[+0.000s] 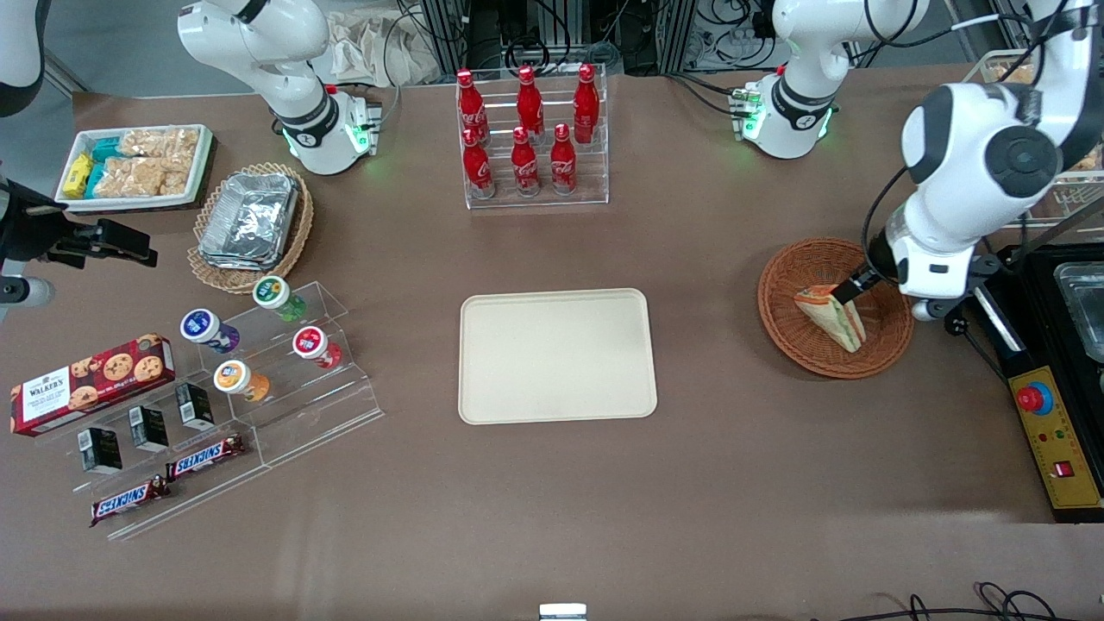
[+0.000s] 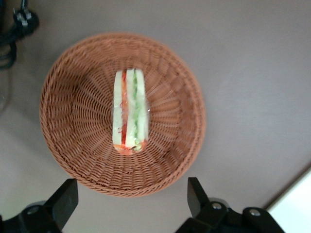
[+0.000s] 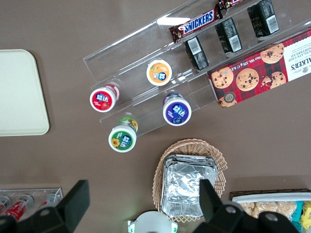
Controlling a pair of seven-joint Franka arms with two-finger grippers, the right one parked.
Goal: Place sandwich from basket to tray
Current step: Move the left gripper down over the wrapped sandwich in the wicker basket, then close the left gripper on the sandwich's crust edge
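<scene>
The sandwich (image 1: 832,317) (image 2: 129,111) lies in the round reddish-brown basket (image 1: 780,319) (image 2: 73,97) toward the working arm's end of the table, its green, red and orange layers facing up. My gripper (image 1: 849,289) (image 2: 131,201) hangs well above the basket, open, with nothing between its fingers (image 2: 65,204). In the wrist view the fingertips straddle the basket's rim, short of the sandwich. The cream tray (image 1: 556,355) (image 3: 19,92) sits bare at the middle of the table, well apart from the basket.
A rack of red bottles (image 1: 530,138) stands farther from the front camera than the tray. A yellow control box (image 1: 1052,440) and black appliance (image 1: 1069,293) lie beside the basket. Snack stands (image 1: 276,362) and a foil-tray basket (image 1: 250,224) fill the parked arm's end.
</scene>
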